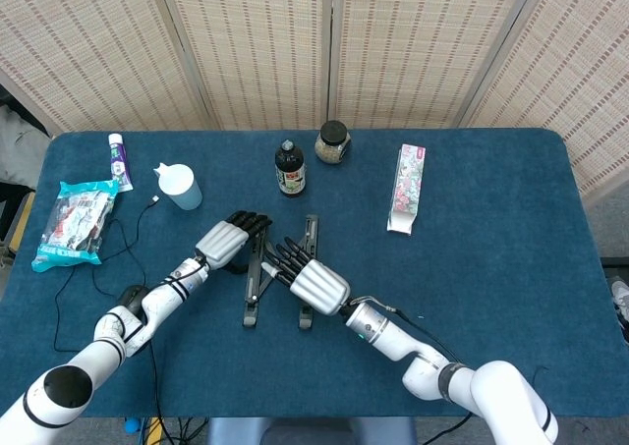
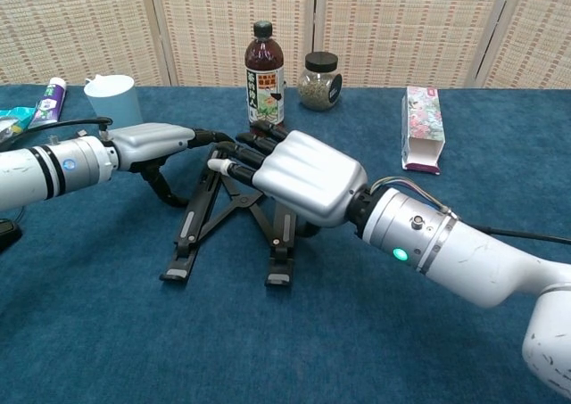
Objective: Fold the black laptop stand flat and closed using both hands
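Black laptop stand (image 1: 254, 293) lies at table (image 1: 491, 229) centre, legs nearly parallel, feet toward 6 o'clock. Left hand (image 1: 222, 240) rests fingers on its left rail's top; right hand (image 1: 313, 283) presses against the right rail (image 2: 278, 243). Whether either hand truly grips: cannot tell. Bottle (image 1: 289, 169) at 12 o'clock.
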Available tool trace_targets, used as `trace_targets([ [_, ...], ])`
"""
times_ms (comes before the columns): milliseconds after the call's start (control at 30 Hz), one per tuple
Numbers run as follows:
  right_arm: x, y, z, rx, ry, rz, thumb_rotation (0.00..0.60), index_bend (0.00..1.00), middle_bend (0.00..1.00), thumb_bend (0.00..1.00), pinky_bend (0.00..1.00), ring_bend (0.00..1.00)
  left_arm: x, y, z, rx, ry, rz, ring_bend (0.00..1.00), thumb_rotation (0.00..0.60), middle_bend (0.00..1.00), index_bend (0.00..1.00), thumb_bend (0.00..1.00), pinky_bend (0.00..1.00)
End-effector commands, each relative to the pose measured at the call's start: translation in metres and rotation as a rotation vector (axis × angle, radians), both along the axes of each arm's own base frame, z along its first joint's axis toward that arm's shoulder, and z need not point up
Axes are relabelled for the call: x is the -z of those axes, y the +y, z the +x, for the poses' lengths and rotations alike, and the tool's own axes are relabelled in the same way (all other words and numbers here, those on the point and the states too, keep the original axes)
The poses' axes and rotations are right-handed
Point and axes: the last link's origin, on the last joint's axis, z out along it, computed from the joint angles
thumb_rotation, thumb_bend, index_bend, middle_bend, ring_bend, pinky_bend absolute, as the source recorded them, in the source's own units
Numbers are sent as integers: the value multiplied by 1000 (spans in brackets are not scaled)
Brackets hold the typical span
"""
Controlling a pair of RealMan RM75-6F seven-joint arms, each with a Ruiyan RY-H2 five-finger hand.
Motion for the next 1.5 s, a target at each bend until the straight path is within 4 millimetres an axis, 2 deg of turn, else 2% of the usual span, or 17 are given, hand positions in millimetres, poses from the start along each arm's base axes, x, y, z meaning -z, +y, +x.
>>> trace_targets([
  [33,2,-1,5,-4,-17,-7,600,0,0,0,0,0,0,0,0,1,-1,-1,0,600,33,12,171,32],
  [700,11,-4,28,-34,-70,-41,600,0,0,0,0,0,5,-6,6,24,-3,-36,0,600,34,14,172,32],
  [933,12,-2,30,-45,-72,-37,600,0,0,0,0,0,5,-6,8,35,-1,-34,0,600,33,15,172,32],
  [1133,-1,1,24,-74,-91,11,600,0,0,0,0,0,-10,-2,0,15,-11,7,0,600,33,15,171,32],
  [1267,-18,5,22,-81,-93,72,600,0,0,0,0,0,-24,-2,-8,0,-27,40,0,600,33,15,172,33],
  [1500,-53,0,35,57,-62,295,600,0,0,0,0,0,-53,-13,-24,-16,-63,103,0,600,34,23,172,32],
])
